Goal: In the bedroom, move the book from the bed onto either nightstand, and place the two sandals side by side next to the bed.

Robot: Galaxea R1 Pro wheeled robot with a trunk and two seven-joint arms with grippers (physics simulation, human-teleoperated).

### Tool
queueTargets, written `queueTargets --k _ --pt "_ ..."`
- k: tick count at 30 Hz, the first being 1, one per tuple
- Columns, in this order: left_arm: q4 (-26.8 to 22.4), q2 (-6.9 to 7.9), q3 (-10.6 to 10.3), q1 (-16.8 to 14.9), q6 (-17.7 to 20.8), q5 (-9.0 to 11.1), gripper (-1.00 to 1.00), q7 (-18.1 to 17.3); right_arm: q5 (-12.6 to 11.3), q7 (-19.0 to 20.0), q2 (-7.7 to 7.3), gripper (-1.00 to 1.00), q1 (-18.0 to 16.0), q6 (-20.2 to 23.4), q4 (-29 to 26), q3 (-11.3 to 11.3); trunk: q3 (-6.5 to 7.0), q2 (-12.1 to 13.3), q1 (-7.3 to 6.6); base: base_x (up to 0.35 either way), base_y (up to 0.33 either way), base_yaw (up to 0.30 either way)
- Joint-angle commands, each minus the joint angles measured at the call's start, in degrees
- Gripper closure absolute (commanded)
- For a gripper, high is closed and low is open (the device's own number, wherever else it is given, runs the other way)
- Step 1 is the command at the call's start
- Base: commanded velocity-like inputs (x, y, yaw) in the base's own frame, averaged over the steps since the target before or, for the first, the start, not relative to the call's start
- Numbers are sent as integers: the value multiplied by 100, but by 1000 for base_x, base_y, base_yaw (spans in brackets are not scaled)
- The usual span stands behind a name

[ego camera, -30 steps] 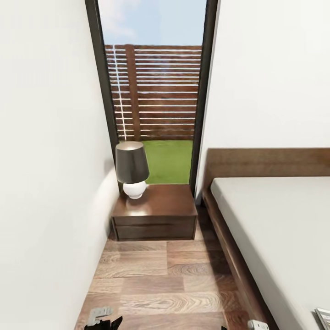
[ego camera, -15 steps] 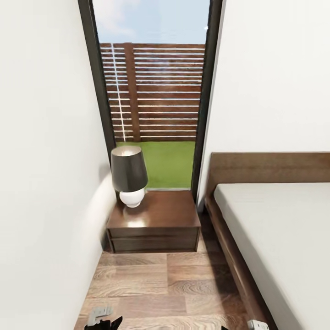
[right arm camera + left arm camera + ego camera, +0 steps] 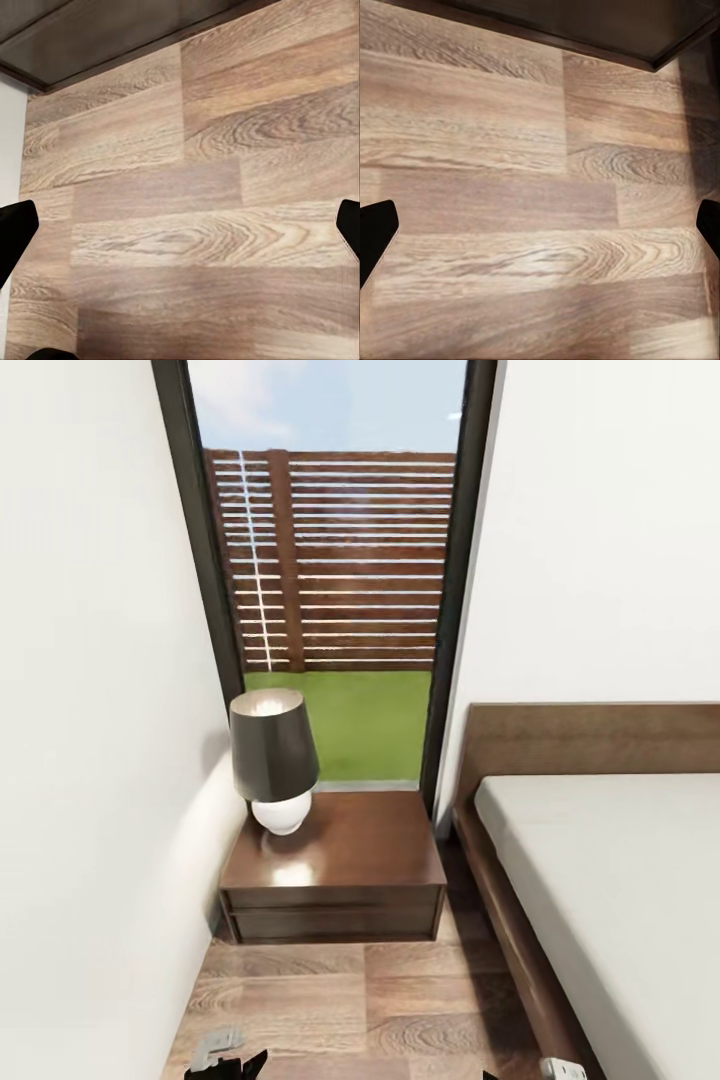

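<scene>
The nightstand (image 3: 335, 870), a low dark-brown cabinet with a drawer front, stands against the window wall just ahead. Right of it is the bed (image 3: 610, 880), with its dark wooden frame, headboard and pale mattress. The book and the two sandals are out of view. My left gripper (image 3: 540, 232) hangs open over bare plank floor, its black fingertips (image 3: 375, 232) wide apart. My right gripper (image 3: 180, 232) is open over the floor as well, with nothing between its fingers. Bits of both arms peek in at the head view's lower edge.
A lamp (image 3: 273, 760) with a dark shade and white base sits on the nightstand's left side. A white wall (image 3: 90, 760) closes the left, and a tall dark-framed window (image 3: 335, 610) shows fence and grass. The floor strip (image 3: 350, 1000) between wall and bed is narrow.
The whole head view has shifted: the camera has moved closer, so the nightstand and lamp look nearer. A pale corner at the bed's lower right has left the picture.
</scene>
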Motion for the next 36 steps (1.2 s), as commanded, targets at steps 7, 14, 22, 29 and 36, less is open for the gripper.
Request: queueTargets --k 7,14,22,29,36 --pt "6 2 48 -4 -27 -60 -100 -10 -25 31 1 -100 -4 -2 7 -14 -5 -2 3 328 0 -1" --pt "6 2 48 -4 -27 -60 -100 -10 -25 31 1 -100 -4 -2 7 -14 -5 -2 3 59 0 -123" --pt "6 2 48 -4 -27 -60 -100 -10 -25 31 1 -100 -4 -2 7 -14 -5 -2 3 4 0 -257" --pt "6 2 48 -4 -27 -60 -100 -10 -25 31 1 -100 -4 -2 7 -14 48 118 -63 0 0 -130" --pt "6 2 48 -4 -27 -60 -100 -10 -25 31 1 -100 -4 -2 7 -6 174 399 -217 0 0 -9"
